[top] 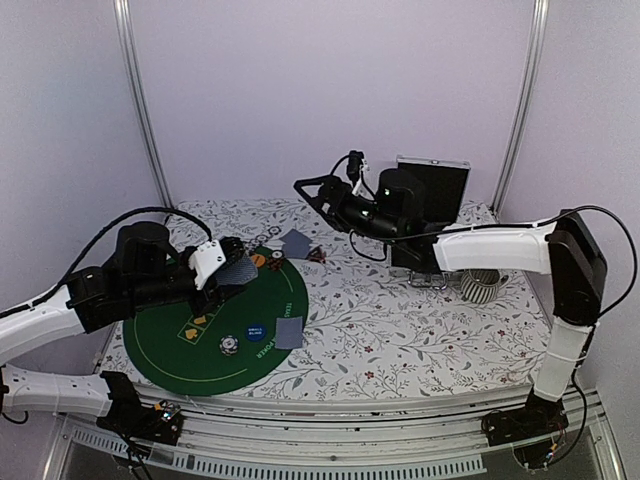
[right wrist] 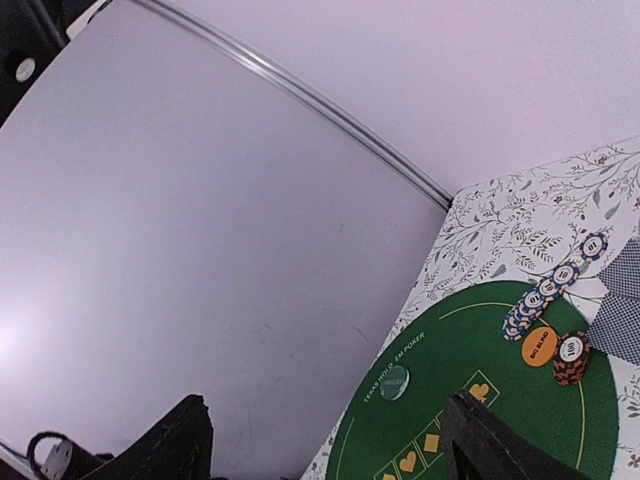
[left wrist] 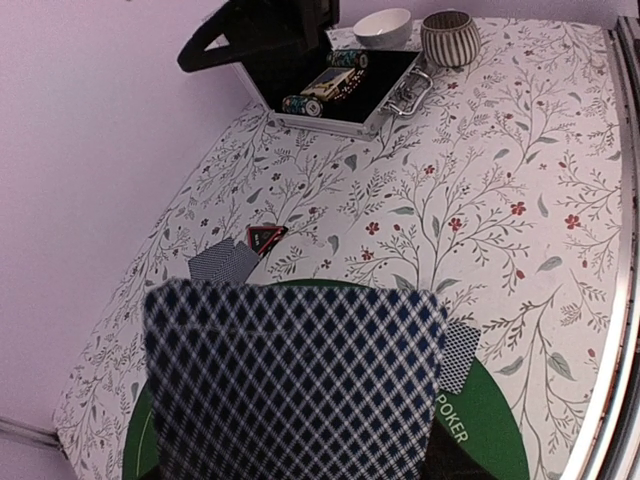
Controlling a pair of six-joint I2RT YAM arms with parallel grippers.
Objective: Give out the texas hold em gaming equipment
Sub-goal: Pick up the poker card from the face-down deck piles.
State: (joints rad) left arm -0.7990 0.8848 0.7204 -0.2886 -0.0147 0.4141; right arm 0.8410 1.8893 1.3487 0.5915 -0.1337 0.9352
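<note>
My left gripper (top: 236, 268) is shut on a grey-blue-backed playing card (left wrist: 290, 385), held over the far edge of the green poker mat (top: 190, 355). The card fills the lower middle of the left wrist view and hides the fingers. One card (top: 288, 332), a blue disc (top: 256, 333) and a striped chip (top: 229, 345) lie on the mat. Two overlapping cards and the dark red-edged triangular marker (top: 318, 255) lie on the floral cloth beyond it. My right gripper (top: 306, 195) is open and empty, raised above the table. Its view shows a chip row (right wrist: 548, 292), an orange disc (right wrist: 540, 345) and a chip stack (right wrist: 571, 358).
The open silver-and-black case (left wrist: 340, 85) stands at the back right with chip rolls inside. A white bowl (left wrist: 383, 25) and a ribbed cup (left wrist: 449, 37) stand by it. A green round disc (right wrist: 394, 381) lies on the mat. Purple walls close the back and sides.
</note>
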